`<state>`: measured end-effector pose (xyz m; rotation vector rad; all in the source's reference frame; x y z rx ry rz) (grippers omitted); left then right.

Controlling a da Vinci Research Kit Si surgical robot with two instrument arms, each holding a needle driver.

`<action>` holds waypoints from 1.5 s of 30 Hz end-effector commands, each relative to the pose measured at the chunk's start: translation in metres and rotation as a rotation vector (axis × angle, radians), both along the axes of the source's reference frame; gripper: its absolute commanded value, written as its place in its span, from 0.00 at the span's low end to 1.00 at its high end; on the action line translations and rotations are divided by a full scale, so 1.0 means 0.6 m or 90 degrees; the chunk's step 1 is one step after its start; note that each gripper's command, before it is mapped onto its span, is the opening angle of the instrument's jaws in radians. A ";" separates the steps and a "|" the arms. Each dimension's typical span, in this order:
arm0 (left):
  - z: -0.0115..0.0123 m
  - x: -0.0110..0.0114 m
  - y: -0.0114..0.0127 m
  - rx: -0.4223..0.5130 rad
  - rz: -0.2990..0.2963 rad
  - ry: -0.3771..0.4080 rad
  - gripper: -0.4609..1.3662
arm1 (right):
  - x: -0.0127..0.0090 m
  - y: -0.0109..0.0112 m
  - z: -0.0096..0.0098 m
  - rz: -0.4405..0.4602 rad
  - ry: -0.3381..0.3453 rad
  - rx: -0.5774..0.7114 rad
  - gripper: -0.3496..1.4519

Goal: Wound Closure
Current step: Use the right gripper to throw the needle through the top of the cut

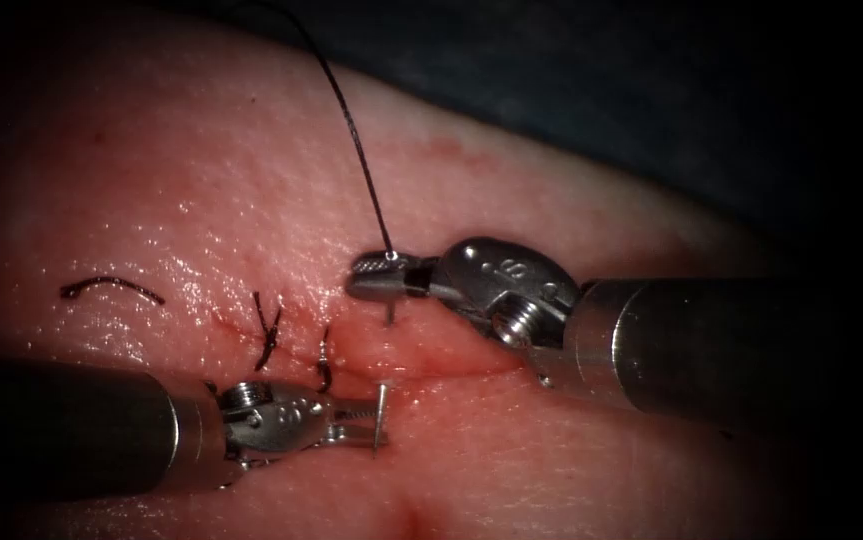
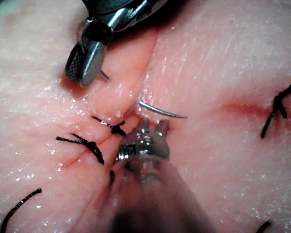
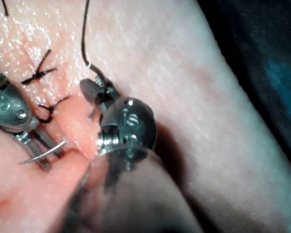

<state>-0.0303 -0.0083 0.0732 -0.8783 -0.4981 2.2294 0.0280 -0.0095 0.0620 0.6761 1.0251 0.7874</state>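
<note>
The cut [image 1: 421,368] runs across the tissue [image 1: 251,180], with two dark stitches [image 1: 267,332] on its left stretch. My right tool [image 1: 383,278] comes in from the right, its jaws shut on the curved needle [image 1: 389,314] close to its thread end. The needle is in the tissue: it enters on the far lip and its point [image 1: 380,408] stands out of the near lip. My left tool [image 1: 363,420] has its jaws open around that point, and the point [image 2: 161,111] reaches just past their near side. Thread [image 1: 351,130] leads up and away from the needle's tail.
A loose cut end of thread [image 1: 111,288] lies on the tissue at the far left. Another dark stitch [image 2: 277,104] crosses a separate red cut on the near side. Dark cloth [image 1: 651,90] borders the tissue's far edge. Red fluid [image 1: 411,515] marks the near tissue.
</note>
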 end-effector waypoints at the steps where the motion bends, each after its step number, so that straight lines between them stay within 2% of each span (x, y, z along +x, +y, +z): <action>1: -0.0001 0.0000 0.0000 0.000 0.000 -0.001 0.28 | 0.0001 0.0008 0.0006 0.010 0.011 -0.009 0.00; 2: -0.0001 0.0000 0.0000 0.000 0.000 0.000 0.27 | -0.0001 0.0014 0.0009 0.008 0.028 -0.047 0.00; 3: -0.0001 0.0000 -0.0001 0.000 0.000 0.000 0.26 | -0.0002 0.0020 0.0011 0.009 0.039 -0.071 0.09; 4: -0.0002 -0.0001 -0.0002 0.000 0.000 0.000 0.26 | -0.0006 0.0035 0.0019 -0.004 0.072 -0.184 0.30; 5: -0.0002 -0.0001 -0.0002 0.000 0.000 0.000 0.26 | -0.0006 0.0038 0.0020 -0.012 0.079 -0.213 0.39; 6: -0.0002 -0.0001 -0.0002 0.000 0.000 0.000 0.26 | -0.0007 0.0052 0.0027 -0.020 0.077 -0.290 0.69; 8: -0.0002 -0.0001 -0.0003 0.000 0.000 0.000 0.25 | -0.0009 0.0072 0.0037 -0.006 0.067 -0.322 0.87; 10: -0.0002 -0.0001 -0.0003 0.000 0.001 0.000 0.26 | -0.0013 0.0085 0.0043 0.001 0.074 -0.352 0.91; 14: -0.0003 0.0001 -0.0003 0.000 0.001 -0.001 0.25 | -0.0018 0.0103 0.0043 -0.001 0.081 -0.396 0.91; 21: -0.0004 0.0015 -0.0008 0.006 0.000 -0.001 0.33 | -0.0017 0.0106 0.0001 0.003 0.106 -0.453 0.90; 25: -0.0005 0.0016 -0.0008 0.006 0.001 -0.001 0.32 | -0.0008 0.0095 -0.0034 -0.005 0.121 -0.464 0.84; 29: -0.0005 0.0016 -0.0008 0.006 0.001 -0.001 0.32 | -0.0006 0.0093 -0.0054 0.002 0.127 -0.468 0.81; 31: -0.0005 0.0016 -0.0008 0.006 0.001 -0.001 0.31 | -0.0008 0.0094 -0.0053 0.001 0.127 -0.468 0.76; 37: -0.0004 0.0017 -0.0009 0.006 0.001 -0.001 0.31 | -0.0008 0.0094 -0.0047 0.001 0.127 -0.469 0.74; 45: -0.0005 0.0018 -0.0009 0.006 0.001 -0.001 0.32 | 0.0015 0.0077 -0.0040 -0.025 0.120 -0.500 0.82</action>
